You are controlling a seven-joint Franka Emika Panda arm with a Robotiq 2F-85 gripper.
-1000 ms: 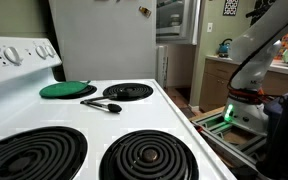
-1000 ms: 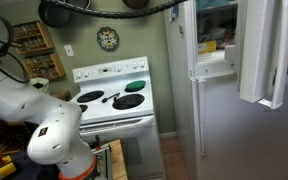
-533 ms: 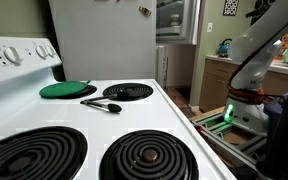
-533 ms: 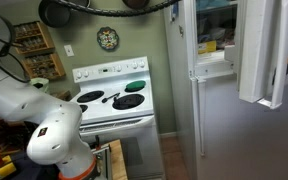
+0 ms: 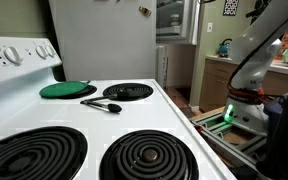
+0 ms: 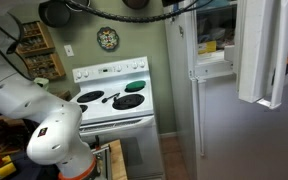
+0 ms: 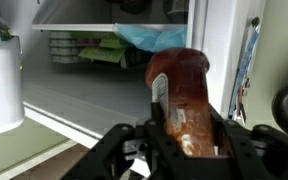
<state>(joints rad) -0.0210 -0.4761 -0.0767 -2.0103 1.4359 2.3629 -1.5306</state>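
In the wrist view my gripper (image 7: 184, 132) is shut on a bottle of reddish-brown sauce (image 7: 180, 85), with one black finger on each side of it. The bottle stands upright between the fingers, with its rounded top towards the open fridge (image 7: 104, 60). Ahead, the fridge shelf carries green bags (image 7: 94, 48) and a blue bag (image 7: 149, 37). The white arm shows in both exterior views (image 5: 252, 55) (image 6: 24, 100). In those views neither the gripper nor the bottle can be made out.
A white bin (image 7: 0, 85) sits at the fridge's left. The open fridge door (image 6: 266, 50) hangs close by. The white stove (image 5: 94, 125) has coil burners, with a green round lid (image 5: 67, 89) and black tongs (image 5: 102, 104) on it. Shelves (image 6: 34, 55) stand behind the arm.
The arm has shifted a little in an exterior view. The stove and the things on it have not moved.
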